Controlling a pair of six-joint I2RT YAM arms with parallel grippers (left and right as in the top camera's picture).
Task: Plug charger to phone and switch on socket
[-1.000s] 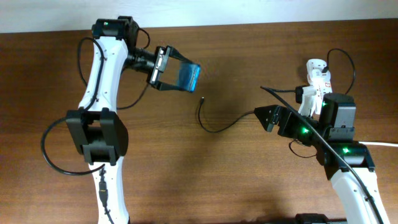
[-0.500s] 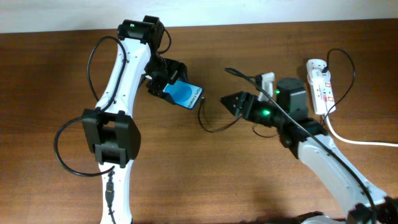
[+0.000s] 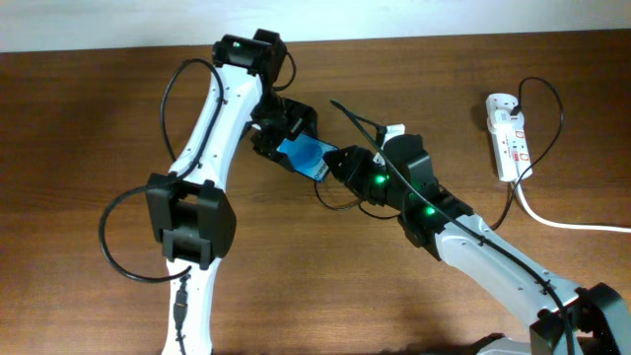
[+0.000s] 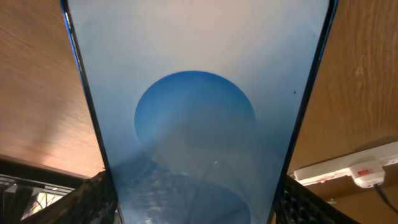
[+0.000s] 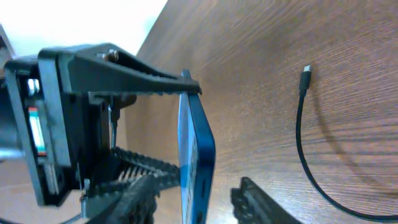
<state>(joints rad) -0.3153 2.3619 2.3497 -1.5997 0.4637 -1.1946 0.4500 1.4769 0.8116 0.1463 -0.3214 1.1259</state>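
Note:
My left gripper [image 3: 281, 133] is shut on the phone [image 3: 304, 156], whose blue screen with its darker circle fills the left wrist view [image 4: 196, 118]. The left fingers [image 4: 93, 199] press on both long edges. My right gripper [image 3: 335, 163] is at the phone's free end. In the right wrist view the phone [image 5: 198, 149] stands edge-on between the right gripper's [image 5: 196, 200] two fingers [image 5: 261, 202], with a gap on each side. The charger [image 5: 298, 137] lies curved on the table, its plug tip [image 5: 306, 71] free. The socket [image 3: 507, 138] lies at the far right.
A thick white cord [image 3: 562, 222] runs from the socket off the right edge. The charger's black cable [image 3: 332, 204] curls on the wood just below both grippers. The socket [image 4: 348, 168] also shows at the lower right of the left wrist view.
The right arm swung left from the socket to the phone's end and its jaws narrowed. The left arm carried the phone right and down toward the table's middle.

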